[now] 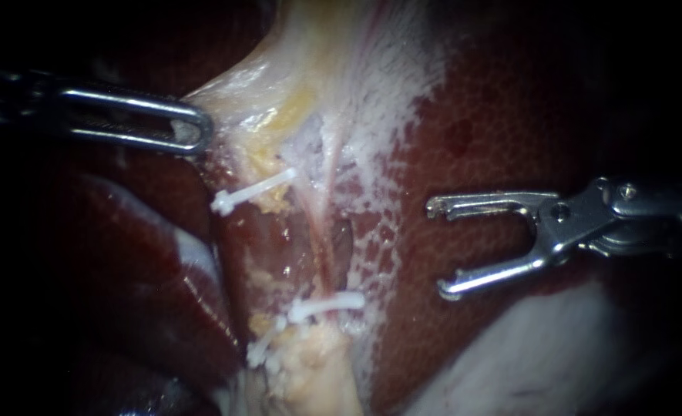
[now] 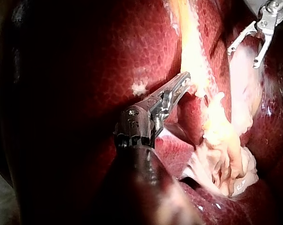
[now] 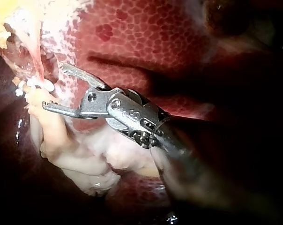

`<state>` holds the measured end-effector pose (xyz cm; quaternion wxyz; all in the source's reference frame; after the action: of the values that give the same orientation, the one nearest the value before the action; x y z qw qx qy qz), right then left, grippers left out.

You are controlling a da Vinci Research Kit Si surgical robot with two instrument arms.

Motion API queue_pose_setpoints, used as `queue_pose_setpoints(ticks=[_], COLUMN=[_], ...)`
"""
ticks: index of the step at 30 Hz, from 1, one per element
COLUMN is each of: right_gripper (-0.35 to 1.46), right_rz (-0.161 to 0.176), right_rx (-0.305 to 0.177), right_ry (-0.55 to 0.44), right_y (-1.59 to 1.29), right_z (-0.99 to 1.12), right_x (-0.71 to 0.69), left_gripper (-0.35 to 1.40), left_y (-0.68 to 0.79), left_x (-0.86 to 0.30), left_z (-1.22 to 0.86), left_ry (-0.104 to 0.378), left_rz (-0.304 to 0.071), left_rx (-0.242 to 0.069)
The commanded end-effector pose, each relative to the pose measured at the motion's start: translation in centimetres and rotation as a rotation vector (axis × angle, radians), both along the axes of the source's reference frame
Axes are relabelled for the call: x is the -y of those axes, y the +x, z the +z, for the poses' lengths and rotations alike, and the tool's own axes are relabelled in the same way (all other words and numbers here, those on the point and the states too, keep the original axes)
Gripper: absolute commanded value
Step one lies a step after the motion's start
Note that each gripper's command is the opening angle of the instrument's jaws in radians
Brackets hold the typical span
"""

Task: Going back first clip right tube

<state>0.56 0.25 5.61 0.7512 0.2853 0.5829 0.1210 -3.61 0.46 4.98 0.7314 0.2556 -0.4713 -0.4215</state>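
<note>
Endoscope view: liver (image 1: 464, 139) fills the field, dark red, with a frosted bare patch down its middle. Pale tissue (image 1: 317, 62) lies over the liver's upper middle. Left instrument (image 1: 190, 129) has its jaws closed on that tissue's left edge. Right tube (image 1: 321, 239) is a thin pink strand running down the bare patch, long axis up-down. Right instrument (image 1: 436, 249) is over the liver's right half, jaws spread wide and empty, mouth facing the tube. Clip (image 1: 329, 306), white, sits crosswise on the right tube's lower end. Upper-left clip (image 1: 252, 190) and lower-left clip (image 1: 262, 348) sit further left; what they hold is unclear. Key relation: the clip lies left of and a little below the open jaws, apart from them. The right instrument is the nearer one. Judged: clip seated, jaws free; pull-back should run along the shaft toward the liver's right edge.
</note>
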Motion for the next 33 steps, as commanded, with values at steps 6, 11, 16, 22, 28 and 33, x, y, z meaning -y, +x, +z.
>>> queue_pose_setpoints(ticks=[6,11,16,22,28,33], right_gripper=[0.60,0.60,0.60,0.60,0.60,0.60], right_rz=[-0.001,0.000,0.000,0.004,0.006,0.006], right_rx=[0.000,0.000,0.000,0.003,0.003,0.004], right_ry=[0.000,-0.001,-0.001,-0.001,-0.001,-0.001], right_y=[-0.02,-0.05,-0.06,-0.06,-0.06,-0.06], right_z=[0.00,0.00,-0.01,-0.02,-0.02,-0.02], right_x=[0.00,0.00,0.00,0.00,0.00,0.00], left_gripper=[-0.33,-0.32,-0.30,-0.30,-0.30,-0.30], left_y=[-0.18,-0.34,-0.42,-0.44,-0.46,-0.46], left_x=[0.13,0.21,0.24,0.26,0.27,0.27], left_z=[0.27,0.44,0.48,0.47,0.46,0.46], left_ry=[0.028,0.039,0.050,0.049,0.049,0.049], left_rz=[0.024,0.047,0.056,0.059,0.061,0.061], left_rx=[0.001,0.001,0.006,0.008,0.009,0.009])
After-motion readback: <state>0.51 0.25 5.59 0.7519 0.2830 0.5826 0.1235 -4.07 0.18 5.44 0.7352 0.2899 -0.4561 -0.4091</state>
